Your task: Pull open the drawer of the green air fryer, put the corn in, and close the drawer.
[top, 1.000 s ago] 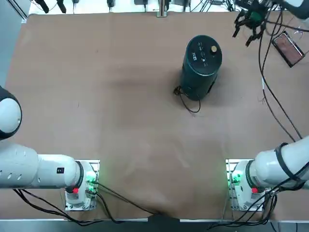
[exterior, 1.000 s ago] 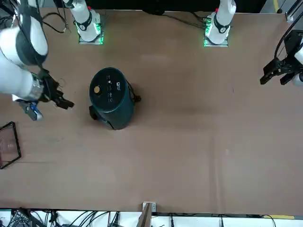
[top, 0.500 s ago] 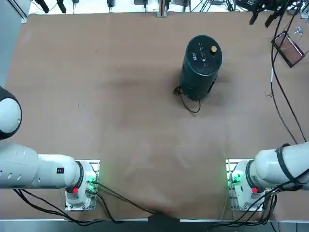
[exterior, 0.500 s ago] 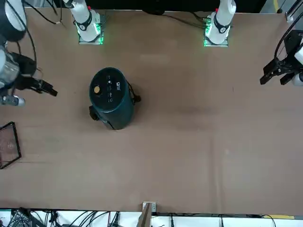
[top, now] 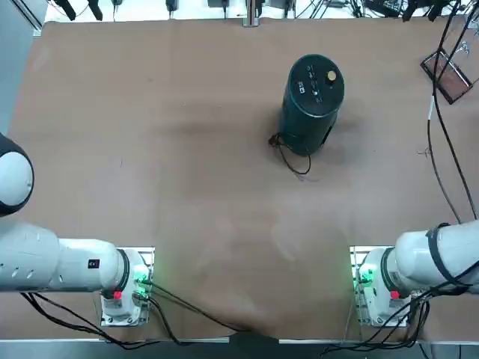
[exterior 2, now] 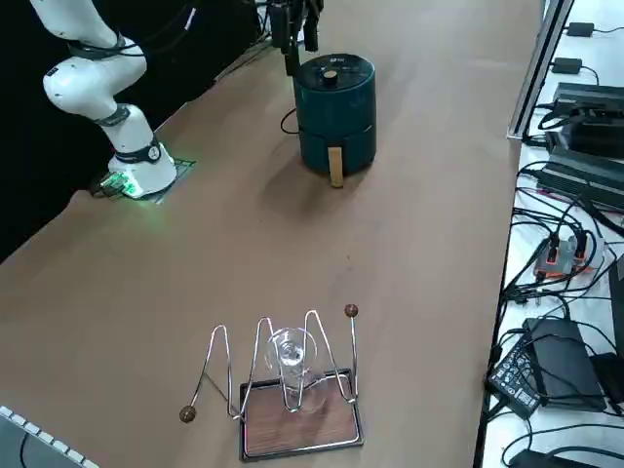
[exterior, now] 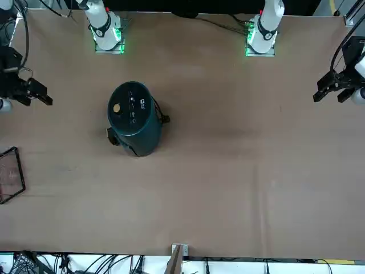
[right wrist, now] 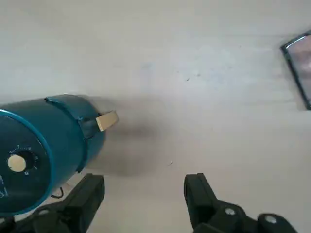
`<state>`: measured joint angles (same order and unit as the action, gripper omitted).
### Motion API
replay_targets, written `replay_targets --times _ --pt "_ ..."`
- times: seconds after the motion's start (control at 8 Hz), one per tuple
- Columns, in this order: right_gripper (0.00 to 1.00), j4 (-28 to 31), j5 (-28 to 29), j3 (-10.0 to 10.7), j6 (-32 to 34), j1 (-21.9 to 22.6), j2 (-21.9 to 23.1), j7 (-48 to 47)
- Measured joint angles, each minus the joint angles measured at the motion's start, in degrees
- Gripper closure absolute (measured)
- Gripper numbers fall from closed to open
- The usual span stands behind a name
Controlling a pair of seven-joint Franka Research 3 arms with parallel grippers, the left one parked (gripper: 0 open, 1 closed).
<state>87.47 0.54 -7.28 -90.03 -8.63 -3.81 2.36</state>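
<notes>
Right gripper raised and spread, holding nothing; drawer shut; no corn seen

Top view: the green air fryer (top: 313, 101) stands upright at upper centre-right of the table (top: 150, 149); the right arm's base sits lower right, its gripper at the top right edge, mostly out of frame. Front view: the right gripper (exterior: 25, 94) hangs at the upper left edge, well apart from the fryer at centre-left. Right side view: the gripper points down at top centre in front of the fryer; the drawer (exterior 2: 341, 151) is closed, its handle (exterior 2: 336, 166) projecting forward; a wire rack (exterior 2: 292, 390) on a wooden base stands at lower centre. Right wrist view: both fingers (right wrist: 87, 194) stand wide apart and empty above the table, fryer at left
</notes>
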Motion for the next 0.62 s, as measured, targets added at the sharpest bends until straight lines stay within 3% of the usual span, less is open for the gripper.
replay_targets --times 0.25,0.62 --pt "0.00 -0.4 -1.7 1.0 1.0 1.9 1.2 0.0" --pt "0.00 0.8 -1.9 6.6 2.7 7.4 3.6 0.0"
